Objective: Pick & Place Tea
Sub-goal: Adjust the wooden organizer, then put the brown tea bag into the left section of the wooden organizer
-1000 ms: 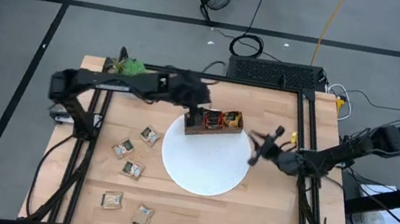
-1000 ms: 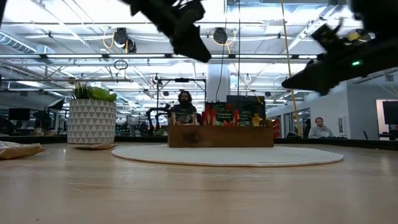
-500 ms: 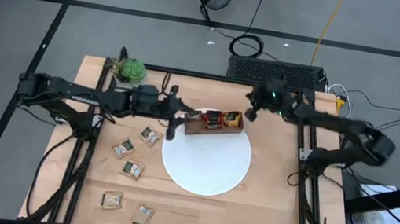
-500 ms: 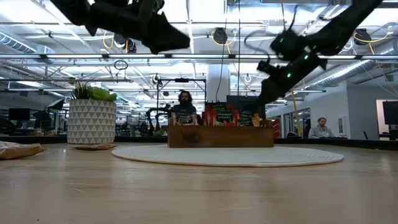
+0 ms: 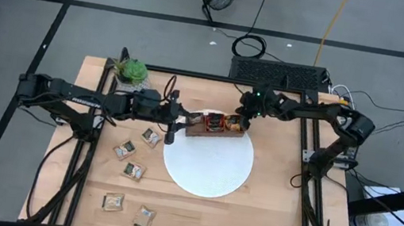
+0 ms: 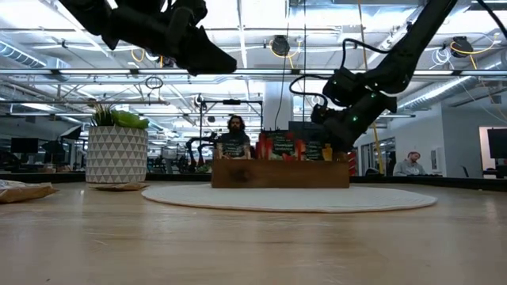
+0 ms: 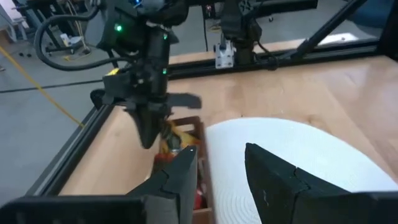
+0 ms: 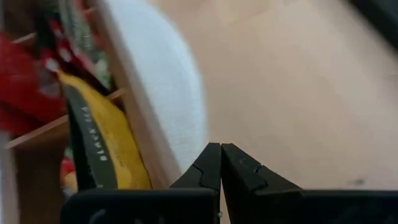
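The right gripper is seen over the 3 o'clock end of the wooden tray, fingers pressed fully together with nothing between them; in the right wrist view its fingertips meet just beside the tray wall, next to a yellow sachet standing in the end compartment. The left gripper is held above the table at the tray's 9 o'clock end, fingers parted by a moderate gap and empty, as the left wrist view confirms. The tray sits at the 12 o'clock edge of the white plate and holds red and yellow sachets upright. Five pale sachets lie loose on the table at 8 o'clock from the plate, well apart from both grippers. A potted plant stands at the table's 10 o'clock corner.
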